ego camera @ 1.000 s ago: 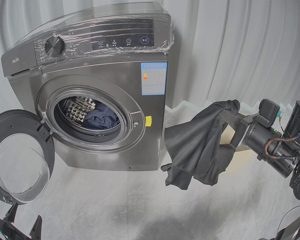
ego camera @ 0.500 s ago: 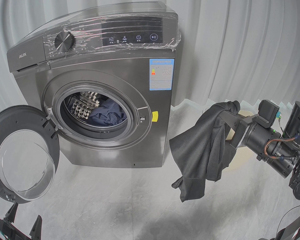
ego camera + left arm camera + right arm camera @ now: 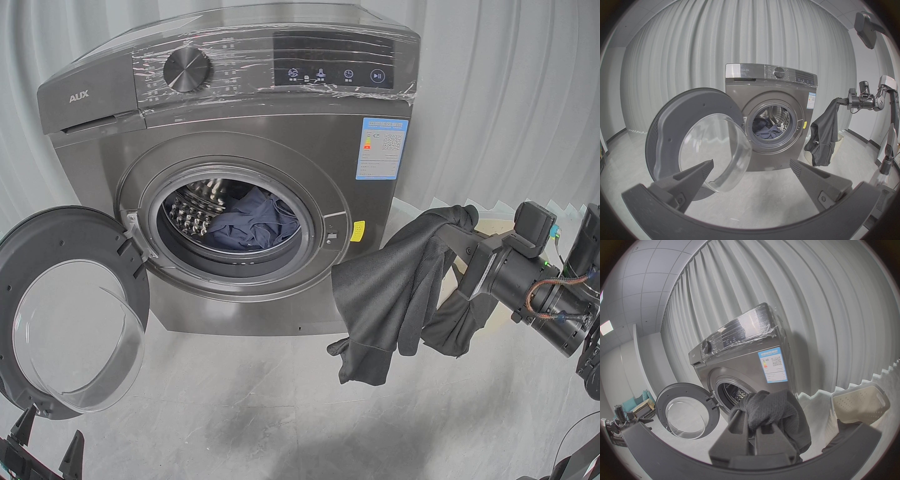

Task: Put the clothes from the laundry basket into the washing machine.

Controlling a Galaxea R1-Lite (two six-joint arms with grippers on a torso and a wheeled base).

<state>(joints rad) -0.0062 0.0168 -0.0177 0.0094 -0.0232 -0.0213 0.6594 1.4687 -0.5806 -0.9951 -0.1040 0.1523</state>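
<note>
So the washing machine (image 3: 250,187) is a grey metal-look front loader; its round door (image 3: 69,312) is swung all the way open to the left, dark plastic ring with a clear bowl-shaped window in the middle. Inside the drum (image 3: 194,209) you can see shiny perforated steel, and one crumpled dark blue garment (image 3: 253,222) lying at the bottom; that's all I can make out in there.

The second piece, a dark grey garment (image 3: 387,287), is not in the machine; it hangs in the air off the right gripper (image 3: 753,421), whose two fingers are squeezed together with a bunch of the fabric pinched between them. It looks like a fine knit, soft and droopy, dangling in folds just past the machine's right front corner and clear of the floor (image 3: 250,406).

The laundry basket (image 3: 856,405) sits behind that arm by the curtain (image 3: 500,94); cream plastic, rounded, walls full of little holes; can't tell what's in it from here.

The left gripper (image 3: 750,162) is down low in front of the door, fingers spread wide, holding nothing.

Other bits: clear wrap (image 3: 275,69) over the control panel, one round knob (image 3: 186,69), one blue label (image 3: 381,149), one small yellow sticker (image 3: 357,230); the floor is pale grey tile; the curtain is white and pleated.

Count: two garments, one basket, one machine.
</note>
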